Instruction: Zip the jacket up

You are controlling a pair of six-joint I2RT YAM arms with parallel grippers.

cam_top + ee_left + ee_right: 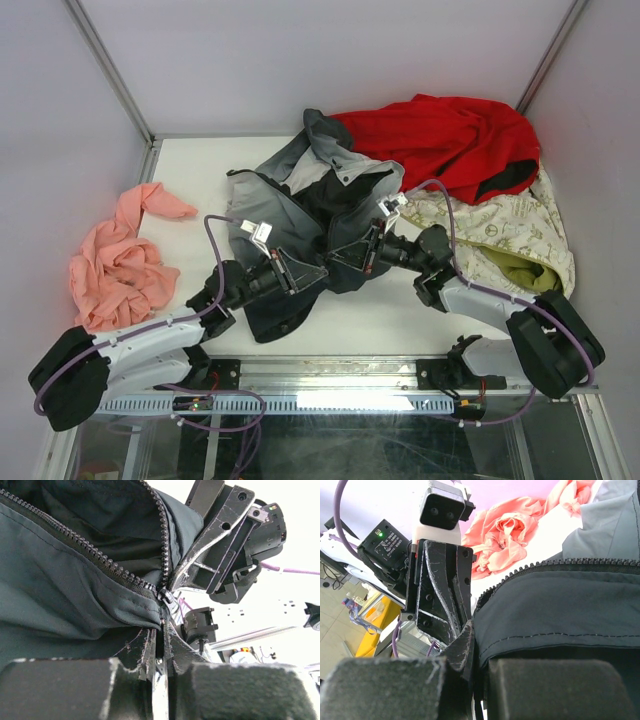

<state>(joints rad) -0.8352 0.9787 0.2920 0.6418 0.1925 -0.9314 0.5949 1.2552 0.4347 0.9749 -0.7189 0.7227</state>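
Note:
The jacket [300, 215] lies crumpled mid-table, charcoal and light grey, with its black lining showing. Its front is open: two rows of zipper teeth [90, 550] spread apart and meet at the slider [166, 599]. My left gripper [316, 268] is shut just under the slider, its fingers [162, 632] pinching the bottom end of the zipper at the hem. My right gripper [342, 254] is shut at the slider just above it, fingertips [476, 636] almost touching the left gripper [442, 595]. The right gripper also shows in the left wrist view [220, 545].
A red garment [450, 140] lies at the back right, with a cream patterned cloth [500, 235] in front of it beside the right arm. A pink cloth [120, 260] lies at the left [505, 535]. Walls close in the back and sides.

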